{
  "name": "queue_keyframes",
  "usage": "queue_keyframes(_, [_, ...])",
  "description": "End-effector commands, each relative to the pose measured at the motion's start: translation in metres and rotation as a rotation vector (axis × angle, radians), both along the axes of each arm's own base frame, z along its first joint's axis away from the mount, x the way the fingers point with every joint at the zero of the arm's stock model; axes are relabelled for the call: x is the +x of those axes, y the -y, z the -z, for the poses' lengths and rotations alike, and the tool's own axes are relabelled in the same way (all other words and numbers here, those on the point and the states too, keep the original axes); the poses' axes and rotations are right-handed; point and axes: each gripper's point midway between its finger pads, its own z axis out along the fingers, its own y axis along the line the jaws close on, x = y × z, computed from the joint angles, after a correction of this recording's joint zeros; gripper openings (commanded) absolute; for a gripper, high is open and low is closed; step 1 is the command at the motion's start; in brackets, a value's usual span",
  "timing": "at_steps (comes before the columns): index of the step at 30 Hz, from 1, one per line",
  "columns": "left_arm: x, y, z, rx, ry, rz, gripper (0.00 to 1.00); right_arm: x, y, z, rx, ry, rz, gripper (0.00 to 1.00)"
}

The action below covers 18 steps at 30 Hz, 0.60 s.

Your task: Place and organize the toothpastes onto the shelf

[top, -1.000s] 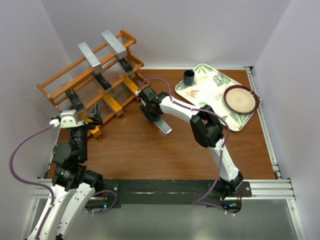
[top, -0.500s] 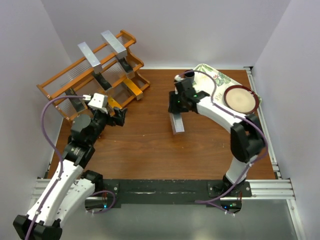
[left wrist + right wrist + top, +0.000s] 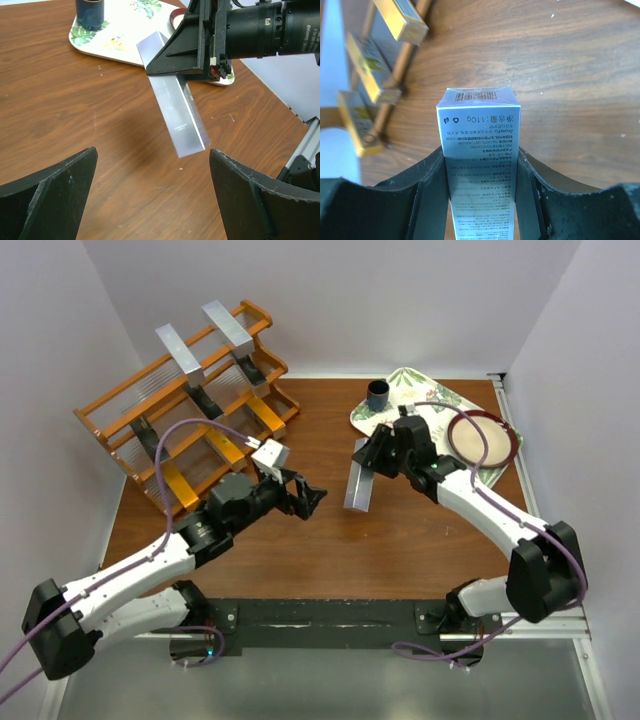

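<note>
My right gripper [image 3: 374, 453] is shut on a silver toothpaste carton [image 3: 357, 486], which hangs tilted over the middle of the table. In the right wrist view that carton [image 3: 480, 145] fills the gap between both fingers [image 3: 427, 200]. My left gripper [image 3: 306, 498] is open just left of it, nothing between its jaws. In the left wrist view the carton [image 3: 179, 115] hangs ahead of the wide-apart fingers [image 3: 50, 200]. The orange-brown shelf [image 3: 93, 423] stands at the back left. It holds silver [image 3: 228, 328], black [image 3: 205, 400] and orange-gold [image 3: 226, 447] toothpastes.
A floral white tray [image 3: 400, 425] lies at the back right with a small dark cup [image 3: 378, 395] and a round brown plate [image 3: 483, 438] on it. The right forearm passes just in front of the tray. White walls close in on both sides.
The right gripper carried the silver carton from beside the shelf rightward to the table's middle. The left arm swung away from the shelf and reached right toward the carton, jaws staying open.
</note>
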Motion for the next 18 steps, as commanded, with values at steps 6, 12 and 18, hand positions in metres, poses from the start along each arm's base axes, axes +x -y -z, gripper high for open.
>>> queue_keyframes(6, [-0.004, 0.048, -0.025, -0.132, 0.047, -0.107, 1.00, -0.005, -0.006, -0.053, 0.293, 0.097, 0.090, 0.23])
queue_keyframes(12, [-0.005, 0.072, -0.011, -0.107, 0.019, -0.116, 1.00, -0.010, -0.010, -0.054, 0.336, 0.095, 0.072, 0.23])
queue_keyframes(18, [0.006, 0.073, 0.006, -0.112, -0.040, -0.237, 0.96, -0.014, -0.016, -0.048, 0.364, 0.079, 0.049, 0.23])
